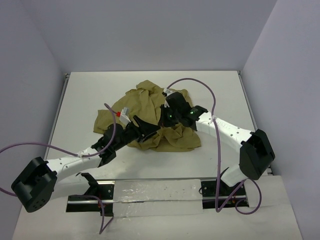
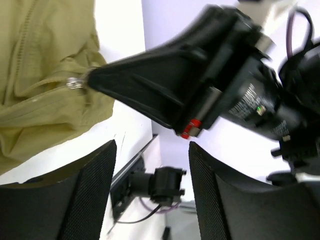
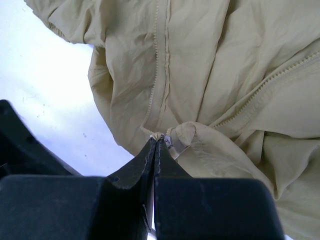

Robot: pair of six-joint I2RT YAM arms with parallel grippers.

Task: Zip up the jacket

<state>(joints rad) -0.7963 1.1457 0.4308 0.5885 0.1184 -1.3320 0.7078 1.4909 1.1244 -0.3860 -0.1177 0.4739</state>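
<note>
The khaki jacket [image 1: 150, 102] lies crumpled in the middle of the white table [image 1: 85, 100]. My right gripper [image 1: 161, 119] is over its lower middle. In the right wrist view the right gripper [image 3: 156, 140] is shut on a fold of jacket [image 3: 210, 65] at the end of a zipper line. My left gripper [image 1: 149, 127] is over the jacket's lower middle, just left of the right one. In the left wrist view the left gripper [image 2: 152, 147] is open with nothing between its fingers. There the jacket [image 2: 40, 75] fills the upper left, with a small metal zipper pull [image 2: 75, 84] beside the right gripper's black tips.
A metal rail [image 1: 155, 192] with both arm bases runs along the table's near edge. Purple cables [image 1: 212, 105] loop over the arms. Walls close in the table on the left, back and right.
</note>
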